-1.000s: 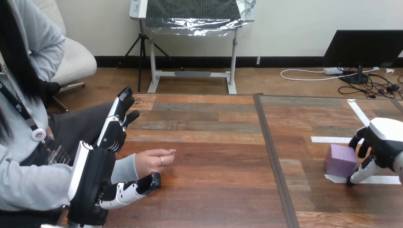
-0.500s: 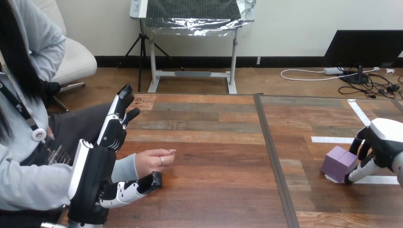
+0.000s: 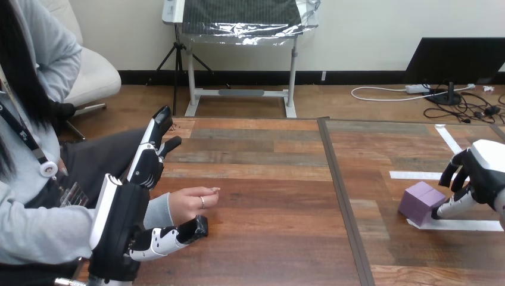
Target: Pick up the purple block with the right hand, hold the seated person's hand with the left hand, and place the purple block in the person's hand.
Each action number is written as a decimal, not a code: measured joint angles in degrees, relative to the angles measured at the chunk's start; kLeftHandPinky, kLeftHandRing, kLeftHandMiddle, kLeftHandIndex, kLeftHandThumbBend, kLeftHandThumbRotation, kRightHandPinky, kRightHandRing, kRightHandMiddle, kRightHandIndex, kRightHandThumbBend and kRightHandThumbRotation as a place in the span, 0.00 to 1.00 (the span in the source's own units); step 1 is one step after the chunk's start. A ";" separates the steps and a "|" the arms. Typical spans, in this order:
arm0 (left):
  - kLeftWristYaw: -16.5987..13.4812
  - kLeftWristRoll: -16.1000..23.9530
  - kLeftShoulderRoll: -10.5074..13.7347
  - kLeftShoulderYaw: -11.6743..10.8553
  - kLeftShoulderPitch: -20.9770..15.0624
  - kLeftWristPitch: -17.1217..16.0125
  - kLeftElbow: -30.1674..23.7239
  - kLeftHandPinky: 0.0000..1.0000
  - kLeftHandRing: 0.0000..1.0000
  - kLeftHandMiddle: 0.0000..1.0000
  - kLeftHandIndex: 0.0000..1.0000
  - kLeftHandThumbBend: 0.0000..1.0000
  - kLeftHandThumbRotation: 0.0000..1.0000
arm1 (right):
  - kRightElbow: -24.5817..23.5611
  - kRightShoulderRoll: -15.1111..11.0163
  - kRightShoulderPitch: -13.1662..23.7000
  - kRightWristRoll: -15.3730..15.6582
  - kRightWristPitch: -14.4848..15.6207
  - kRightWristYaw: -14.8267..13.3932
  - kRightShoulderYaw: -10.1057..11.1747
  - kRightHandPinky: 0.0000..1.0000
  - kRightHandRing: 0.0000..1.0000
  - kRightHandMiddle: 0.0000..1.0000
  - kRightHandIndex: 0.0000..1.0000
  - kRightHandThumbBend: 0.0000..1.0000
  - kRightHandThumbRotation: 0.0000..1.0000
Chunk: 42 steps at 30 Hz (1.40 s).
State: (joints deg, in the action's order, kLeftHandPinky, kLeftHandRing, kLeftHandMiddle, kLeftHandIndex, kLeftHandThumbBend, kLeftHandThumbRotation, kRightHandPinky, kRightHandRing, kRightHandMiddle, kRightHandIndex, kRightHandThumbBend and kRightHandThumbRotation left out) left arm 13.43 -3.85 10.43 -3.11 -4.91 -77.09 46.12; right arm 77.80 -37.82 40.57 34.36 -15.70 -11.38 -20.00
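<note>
The wooden counter [image 3: 268, 208] is made of two panels that meet at a dark seam running from its far edge towards its near edge, right of the middle.

The robot's left hand [image 3: 122, 220] stands at the counter's left edge, near the near-left corner. It is spread wide. Its fingers [image 3: 156, 143] are straight and point up and away towards the far edge. Its thumb [image 3: 170, 236] is stretched out to the right, high over the wood. Nothing is clasped in it.

The right hand [image 3: 483, 176] comes in at the counter's right edge, over the right panel. Its fingers [image 3: 452, 173] are loosely bent downward, just above and to the right of the purple block. Its thumb [image 3: 455, 208] reaches left along the counter to the block's lower right side. Fingers and thumb stand apart and are not clamped on the block. Whether the thumb tip touches the block cannot be told.

The person's hand [image 3: 193, 199] is over the left panel near the left edge, coming out of a grey sleeve [image 3: 156, 211]. It sits in the gap between the left hand's fingers and thumb, with the thumb tip just beside its near side. No part of the robot hand is curled round it.

The purple block [image 3: 421, 202] sits on the right panel near the right edge, turned at an angle. It is at the left end of a white tape strip [image 3: 470, 225]. A second tape strip [image 3: 414, 175] lies just beyond it.
</note>
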 measured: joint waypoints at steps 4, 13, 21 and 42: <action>-0.10 0.04 0.01 0.00 0.16 0.34 -0.08 0.91 0.99 1.00 0.99 1.00 0.66 | 0.00 0.00 0.00 -0.22 -0.04 -0.53 0.12 0.45 0.50 0.54 0.53 0.87 0.00; -0.34 0.13 0.01 -0.03 0.29 0.41 -0.07 0.90 0.98 1.00 0.97 1.00 0.66 | 0.00 0.00 0.00 -0.84 -0.13 -0.90 0.41 0.46 0.52 0.56 0.53 0.86 0.00; -0.82 0.59 -0.05 -0.09 0.29 0.40 -0.07 0.89 0.97 1.00 0.97 1.00 0.68 | 0.00 0.00 0.00 -0.86 -0.53 -1.62 0.49 0.46 0.51 0.56 0.54 0.85 0.00; -1.50 1.62 -0.05 -0.08 0.29 0.30 -0.07 0.88 0.96 1.00 0.96 1.00 0.69 | -0.01 0.00 0.00 -2.86 -0.75 -1.56 1.02 0.48 0.54 0.58 0.58 0.89 0.00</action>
State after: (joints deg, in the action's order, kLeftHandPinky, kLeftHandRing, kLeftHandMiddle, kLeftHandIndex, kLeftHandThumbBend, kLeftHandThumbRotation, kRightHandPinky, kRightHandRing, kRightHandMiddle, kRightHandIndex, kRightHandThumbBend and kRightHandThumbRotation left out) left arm 11.93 -2.23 10.38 -3.19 -4.62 -76.79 46.05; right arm 77.80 -37.82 40.57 31.50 -16.45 -12.94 -18.98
